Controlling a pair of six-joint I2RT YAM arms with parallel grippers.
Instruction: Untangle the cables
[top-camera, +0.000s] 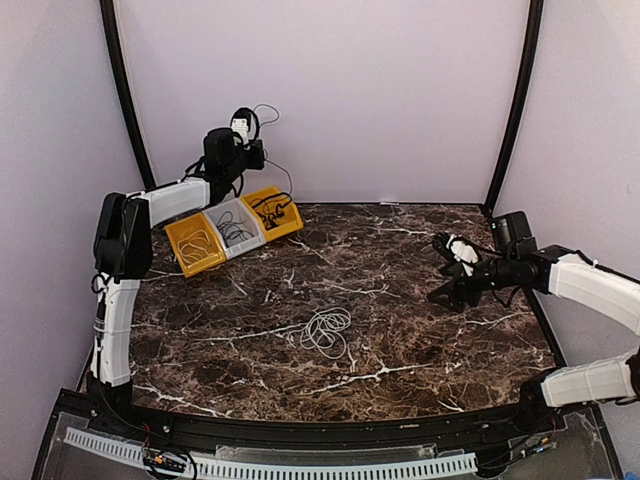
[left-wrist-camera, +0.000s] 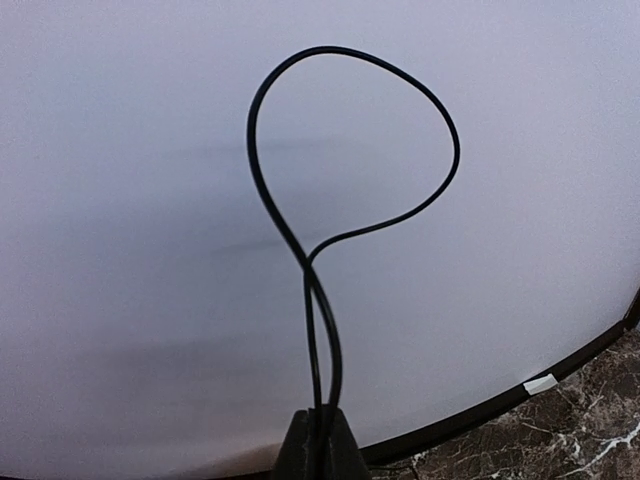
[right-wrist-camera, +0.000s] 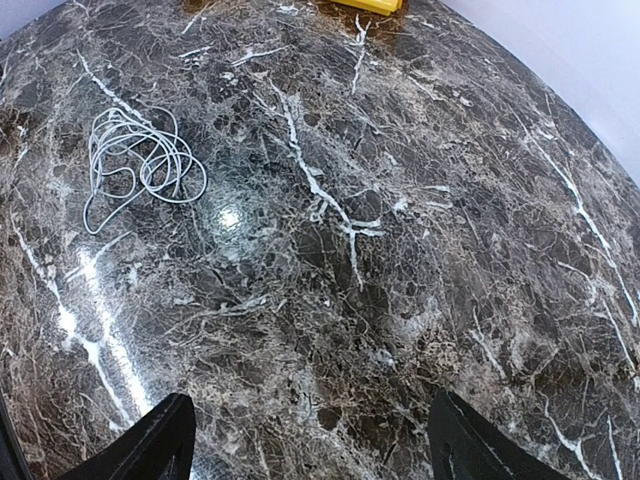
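While the right hand (right-wrist-camera: 310, 440) gapes wide, left hand (left-wrist-camera: 320, 450) tight on the black cable (left-wrist-camera: 308, 265).

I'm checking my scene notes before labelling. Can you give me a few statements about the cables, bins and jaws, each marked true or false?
1. The left jaws pinch a black cable. True.
2. The right jaws hold the white cable. False: they stand open and empty above the table.
3. The white cable lies in a bin. False: it lies on the table, apart from the bins.
4. The bins hold cables. True.
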